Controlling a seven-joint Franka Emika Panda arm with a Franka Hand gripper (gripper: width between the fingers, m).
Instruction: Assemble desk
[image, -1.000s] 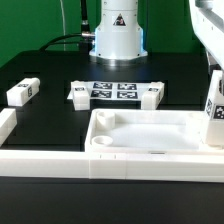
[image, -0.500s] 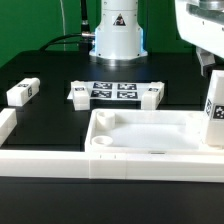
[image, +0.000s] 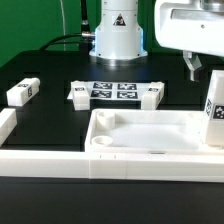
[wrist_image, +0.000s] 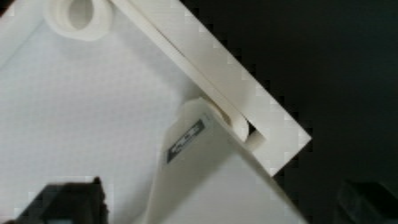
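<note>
Your hand (image: 201, 68) hangs spread, empty, above the white block leg (image: 214, 114), upright in a corner of the white plastic tray-like tabletop (image: 150, 161); it has opened since earlier.

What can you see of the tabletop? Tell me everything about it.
The tabletop is a white square tray that looks like plastic, with a raised rim and round sockets at its corners. It lies flat on the black table, hollow side up. Its front edge seems to rest against the white rail. A white tagged leg stands upright at its corner on the exterior view's right.
</note>
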